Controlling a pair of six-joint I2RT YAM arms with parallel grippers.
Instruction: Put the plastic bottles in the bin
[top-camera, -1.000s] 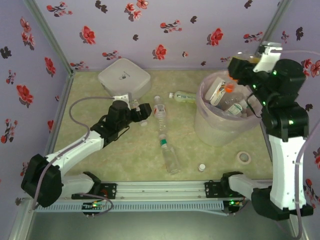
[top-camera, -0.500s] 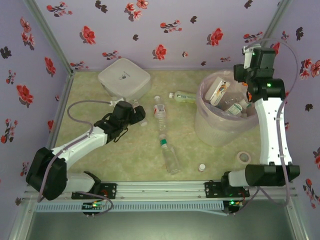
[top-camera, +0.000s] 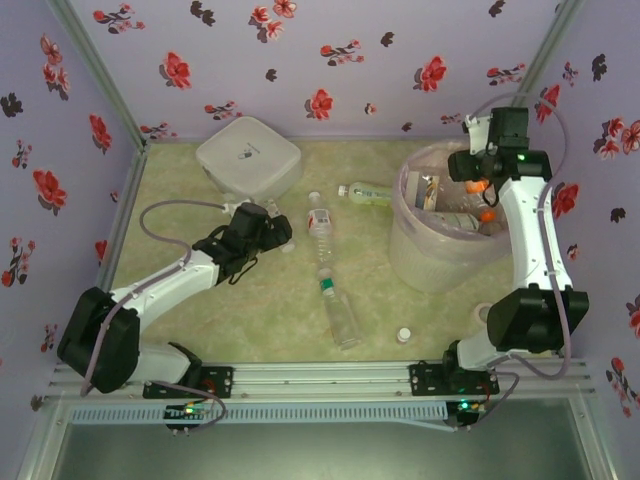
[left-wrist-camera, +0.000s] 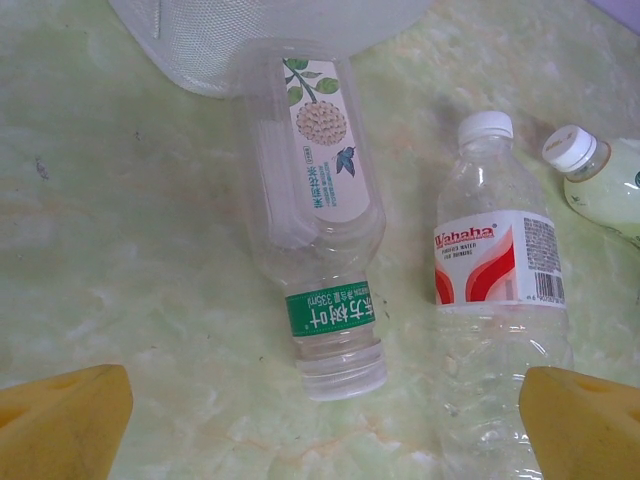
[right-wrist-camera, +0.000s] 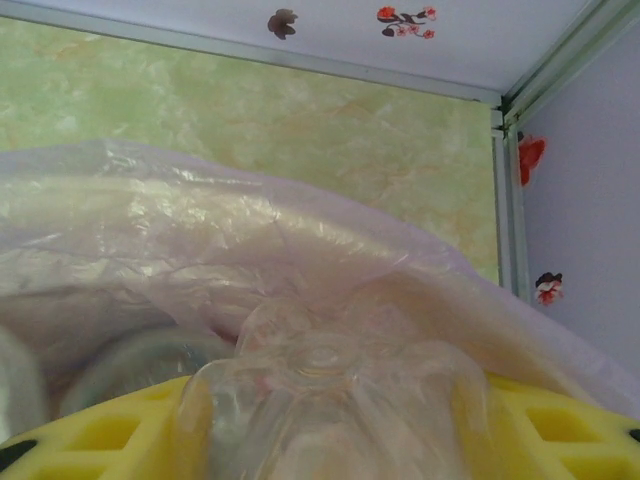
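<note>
My right end effector (right-wrist-camera: 320, 440) is clamped on a clear bottle (right-wrist-camera: 320, 385): its moulded base sits between my yellow fingers (right-wrist-camera: 110, 430). Just beyond it is the pale pink bag lining the bin (right-wrist-camera: 250, 250). From above, this end effector hangs over the bin's far rim, and several bottles lie inside it.

My left end effector (top-camera: 283, 232) is low over the bench (top-camera: 170, 200) with its yellow fingers (left-wrist-camera: 65, 420) spread wide apart and nothing between them. Straight ahead of them lies a capped bottle (left-wrist-camera: 315, 210) with a green neck band and a white label. Its capped end points toward me and its base touches the white lidded box (top-camera: 249, 155). Just beside it on the right lies a white-capped bottle with a red-and-white label (left-wrist-camera: 495, 300). Past that is a pale bottle (left-wrist-camera: 600, 175), also white-capped.

Nearer my bases lies a bottle with a green collar (top-camera: 340, 318). A small loose white cap (top-camera: 403, 334) rests between it and the bin.
</note>
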